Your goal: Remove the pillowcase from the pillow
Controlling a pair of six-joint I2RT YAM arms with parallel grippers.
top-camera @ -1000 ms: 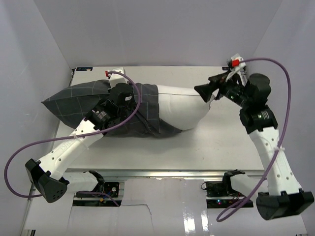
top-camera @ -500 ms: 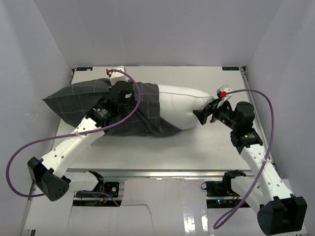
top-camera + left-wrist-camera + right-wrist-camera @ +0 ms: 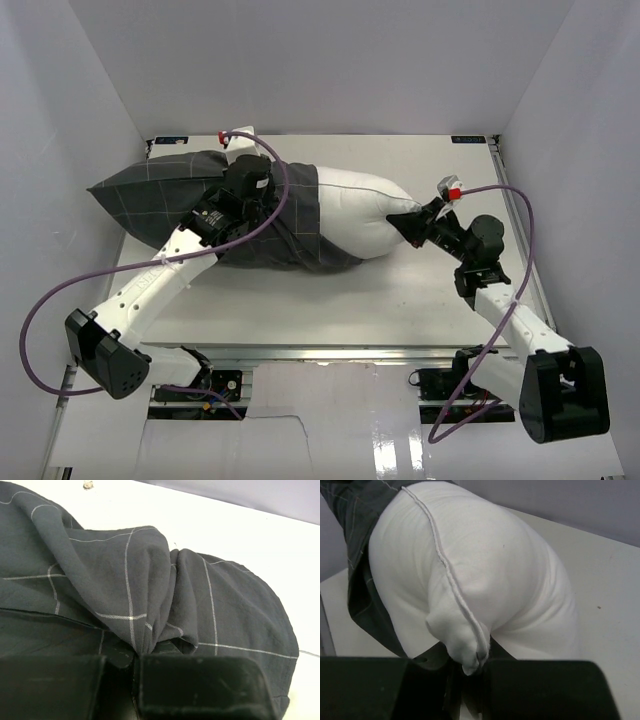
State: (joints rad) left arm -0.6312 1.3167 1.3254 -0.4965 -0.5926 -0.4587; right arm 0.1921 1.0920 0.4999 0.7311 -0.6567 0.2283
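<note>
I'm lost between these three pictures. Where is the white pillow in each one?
Top external: the pillow lies centre-right, half out of the pillowcase, its corner pinched by the right hand.
Left wrist: not in it; only the dark checked pillowcase shows.
Right wrist: it fills the middle, with its corner pinched at the bottom edge.
Shared landmark: the pillowcase, seen in all three views, sits top left in the right wrist view.

No text, number or brand can be read in any view. Small dark stickers (image 3: 168, 141) at the far edge of the table (image 3: 400, 300) are too small to make out.
</note>
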